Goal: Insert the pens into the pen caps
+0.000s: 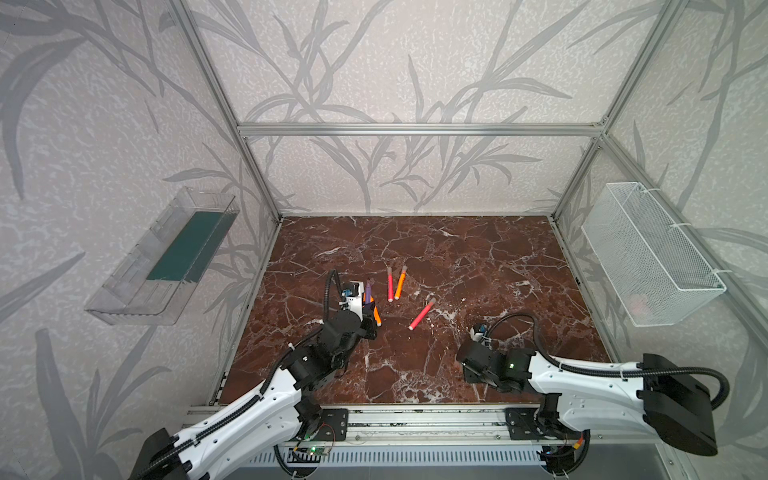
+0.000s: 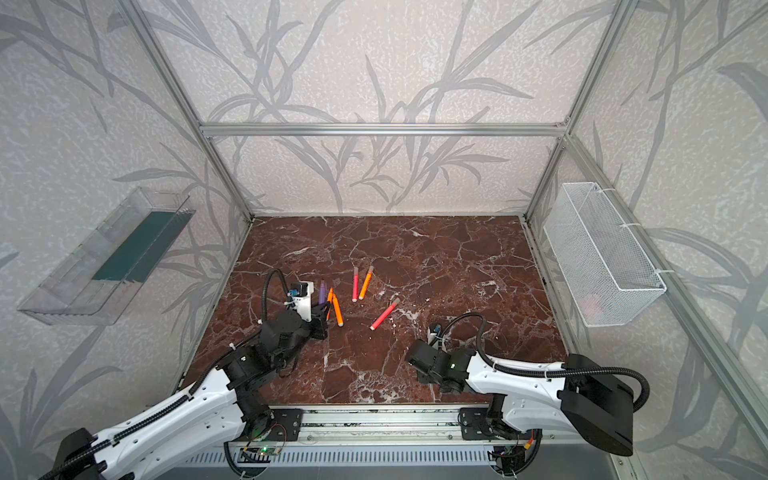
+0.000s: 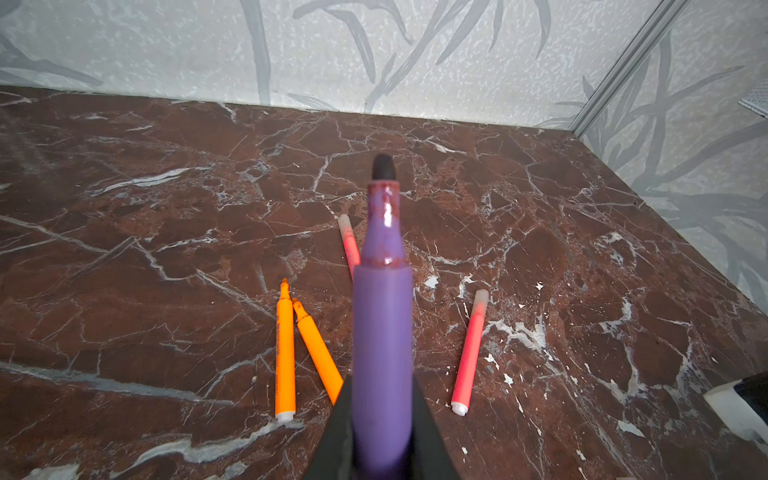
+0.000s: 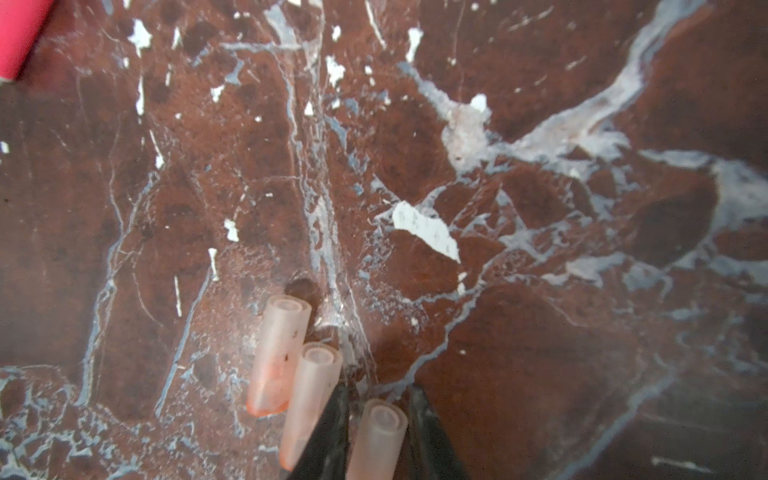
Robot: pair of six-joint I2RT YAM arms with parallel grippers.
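Note:
My left gripper (image 3: 381, 380) is shut on a purple pen (image 3: 382, 324), whose bare dark tip points away from the wrist; it also shows in both top views (image 1: 368, 293) (image 2: 322, 291). Two uncapped orange pens (image 3: 284, 353) (image 3: 318, 353) lie on the table beside it. Two red-pink pens (image 1: 390, 284) (image 1: 422, 314) and an orange pen (image 1: 400, 282) lie mid-table with pale caps on. My right gripper (image 4: 379, 388) hangs low near the table's front right, jaws part open around a pale pinkish pen cap (image 4: 378, 440). Two more pen caps (image 4: 282, 353) (image 4: 311, 399) lie right beside it.
The brown marble table (image 1: 457, 257) is walled on three sides. A clear plastic tray (image 1: 166, 257) hangs on the left wall and a white mesh basket (image 1: 652, 253) on the right wall. A metal rail (image 1: 415, 428) runs along the front edge.

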